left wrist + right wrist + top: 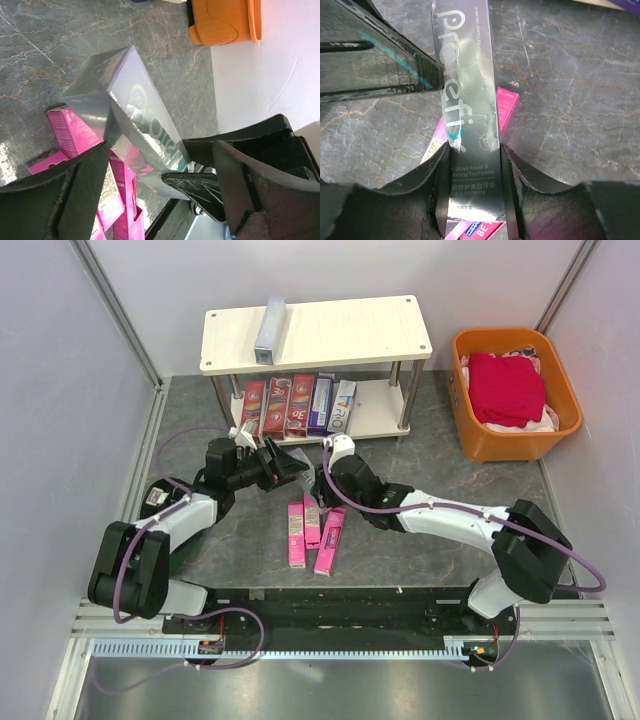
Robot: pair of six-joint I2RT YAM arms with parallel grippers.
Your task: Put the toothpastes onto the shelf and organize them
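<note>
- The silver carton (467,115) is held in the air by the right gripper (474,165). Its fingers are pressed firmly on the two long sides of the carton's near part, and the rest of the carton stands out ahead of this gripper.
- The left gripper (162,155) is spread wide and nothing is held by it. The free end of the same carton lies between its fingers. Whether one finger already touches the carton cannot be told.
- Below the two grippers, three pink cartons (312,532) lie close together on the tabletop (440,470), not yet put away.
- Beyond the grippers the shelf (340,330) is seen. A second silver carton (270,328) lies on its top board. On the lower board, red cartons (275,405), a purple carton (321,403) and a white carton (341,406) are lined up side by side.
- The step in hand is judged to be a hand-over of the silver carton from the right gripper to the left one, so that it can be brought to the shelf.
- For the next move, the left gripper should probably be closed on the free end before the right one is opened. Otherwise the carton could drop onto the pink ones below. After that, a place beside the other silver carton on the top board seems suitable.
</note>
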